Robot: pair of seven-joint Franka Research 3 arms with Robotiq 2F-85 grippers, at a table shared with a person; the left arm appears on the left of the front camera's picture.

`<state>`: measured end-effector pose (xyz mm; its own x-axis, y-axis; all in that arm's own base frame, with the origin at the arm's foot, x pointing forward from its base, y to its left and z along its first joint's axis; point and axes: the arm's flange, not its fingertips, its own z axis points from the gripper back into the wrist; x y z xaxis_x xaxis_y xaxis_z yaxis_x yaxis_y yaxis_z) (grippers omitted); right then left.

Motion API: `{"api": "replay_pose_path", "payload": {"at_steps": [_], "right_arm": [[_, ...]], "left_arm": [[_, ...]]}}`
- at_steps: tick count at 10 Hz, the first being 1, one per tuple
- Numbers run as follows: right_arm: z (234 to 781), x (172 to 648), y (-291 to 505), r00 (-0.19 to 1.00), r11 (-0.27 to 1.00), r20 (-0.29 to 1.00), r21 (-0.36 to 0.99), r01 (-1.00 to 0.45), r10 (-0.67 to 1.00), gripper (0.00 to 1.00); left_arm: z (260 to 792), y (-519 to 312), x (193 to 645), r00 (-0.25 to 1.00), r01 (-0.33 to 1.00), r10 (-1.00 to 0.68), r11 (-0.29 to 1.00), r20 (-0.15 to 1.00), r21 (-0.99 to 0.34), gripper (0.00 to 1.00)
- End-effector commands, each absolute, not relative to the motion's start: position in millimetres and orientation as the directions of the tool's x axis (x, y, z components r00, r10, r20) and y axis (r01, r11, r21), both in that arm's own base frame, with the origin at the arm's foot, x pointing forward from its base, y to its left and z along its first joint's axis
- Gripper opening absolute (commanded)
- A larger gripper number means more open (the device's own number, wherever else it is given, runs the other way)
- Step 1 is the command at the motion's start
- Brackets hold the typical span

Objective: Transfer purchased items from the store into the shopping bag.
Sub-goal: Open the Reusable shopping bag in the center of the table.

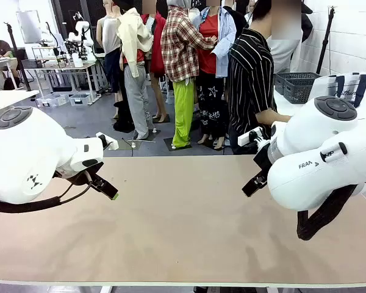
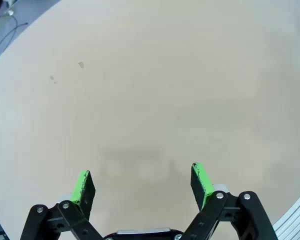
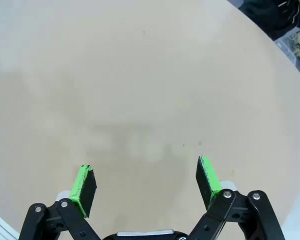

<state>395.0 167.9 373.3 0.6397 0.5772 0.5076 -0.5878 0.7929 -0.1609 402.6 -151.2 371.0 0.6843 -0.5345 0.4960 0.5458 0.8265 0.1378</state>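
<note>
The purchased items, the store and the shopping bag are out of view. My left gripper (image 1: 107, 187) hangs low over the left side of the tan table (image 1: 183, 226). In the left wrist view this gripper (image 2: 142, 182) is open, with bare tabletop between its green pads (image 2: 84, 186). Over the right side of the table, my right gripper (image 1: 255, 182) is partly hidden by its own white arm. Seen from the right wrist, the right gripper (image 3: 145, 185) is open too, and nothing lies between its fingers.
A person in a black striped shirt (image 1: 250, 79) stands at the table's far right edge. Dark lattice crates (image 1: 296, 85) sit behind that person. The table's edge (image 2: 295, 220) is well away from the left gripper.
</note>
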Motion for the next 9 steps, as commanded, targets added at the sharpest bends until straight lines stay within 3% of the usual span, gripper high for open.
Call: {"api": "replay_pose_path", "payload": {"at_steps": [1,9], "right_arm": [[373.2,395.0,167.9,0.640,0.793,0.508,-0.161,-0.588,0.577,1.00],[373.2,395.0,167.9,0.640,0.793,0.508,-0.161,-0.588,0.577,1.00]], "left_arm": [[371.2,-151.2,402.6,0.684,0.546,-0.534,0.827,0.496,0.138,1.00],[371.2,-151.2,402.6,0.684,0.546,-0.534,0.827,0.496,0.138,1.00]]}}
